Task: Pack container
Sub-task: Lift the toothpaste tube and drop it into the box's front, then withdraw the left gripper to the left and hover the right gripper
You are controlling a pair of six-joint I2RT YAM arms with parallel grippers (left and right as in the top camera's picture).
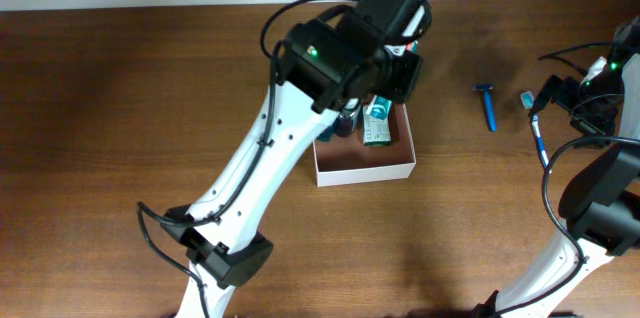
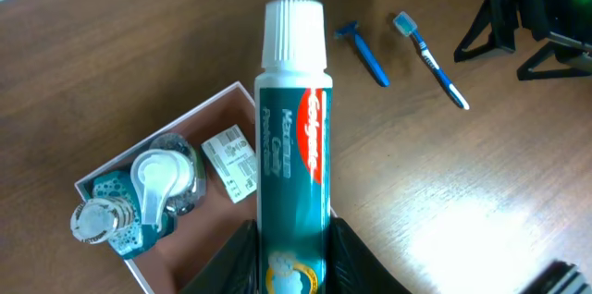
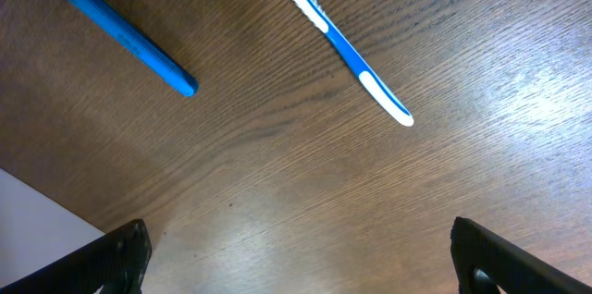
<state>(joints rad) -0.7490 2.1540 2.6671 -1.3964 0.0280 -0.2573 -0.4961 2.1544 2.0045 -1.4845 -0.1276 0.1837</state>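
Note:
In the left wrist view my left gripper point(image 2: 294, 229) is shut on a green-and-red toothpaste tube point(image 2: 294, 146) with a white cap pointing away from me. The tube hangs over the right edge of the container point(image 2: 166, 137), a white-walled box with a pinkish-brown inside point(image 1: 366, 176). A teal bottle with a white cap point(image 2: 153, 183) and a small white labelled box point(image 2: 231, 163) lie in it. My right gripper point(image 3: 301, 257) is open over bare wood at the far right point(image 1: 553, 96), nothing between its fingers.
A blue razor point(image 1: 488, 106) point(image 3: 120, 35) and a blue-and-white toothbrush point(image 1: 535, 123) point(image 3: 344, 44) lie on the brown wooden table, between the container and the right arm. The left arm covers the container's upper left part in the overhead view.

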